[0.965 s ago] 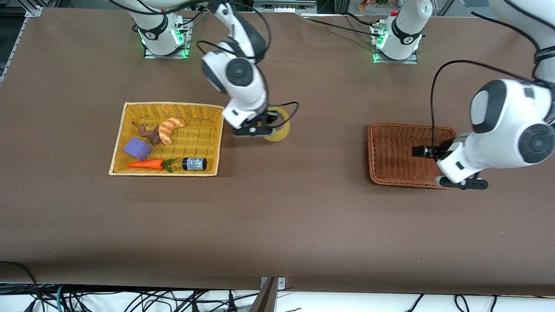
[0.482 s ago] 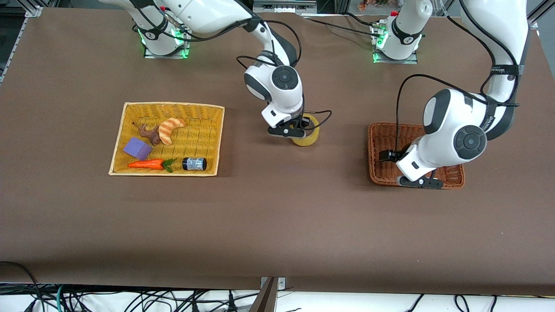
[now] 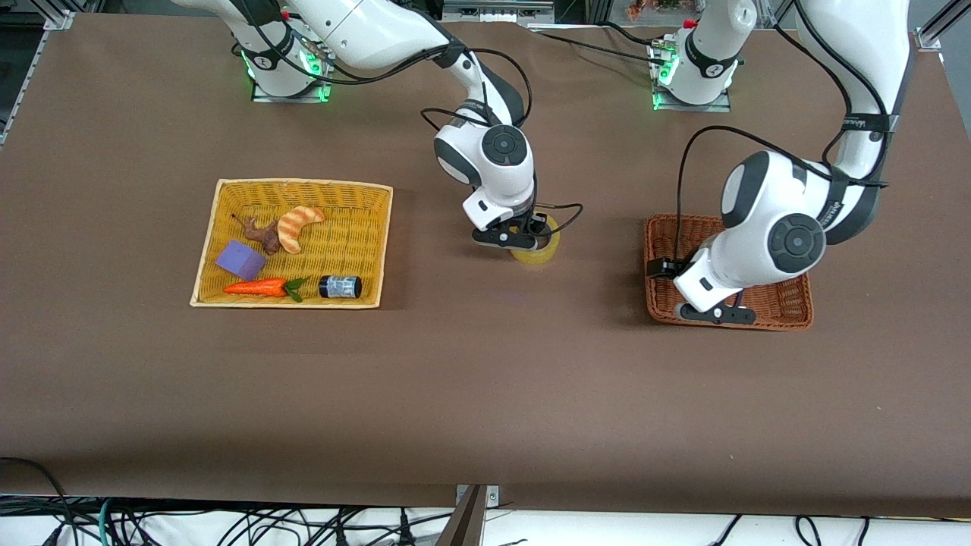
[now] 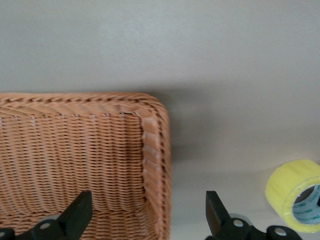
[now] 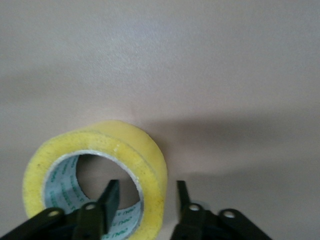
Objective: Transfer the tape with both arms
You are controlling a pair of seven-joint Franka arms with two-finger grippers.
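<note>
We're seeing the right claw (image 3: 510,238) letting go. Its jaws are parting astride the tape (image 3: 543,251), no longer pinching, and the roll is now sitting mid-frame on the tabletop (image 3: 485,379). The left claw (image 3: 717,312), wide open and empty, is closing in over the brown basket (image 3: 796,315), so we're guessing its pickup is next.

Robotics lab: bolted arm bases (image 3: 287,57), cables (image 3: 227,523).

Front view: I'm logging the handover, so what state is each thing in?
tape: on the table between the baskets, wall between right gripper's parted fingers
right gripper: open, astride the tape's wall
left gripper: open, over brown basket
yellow basket: holds toys
</note>
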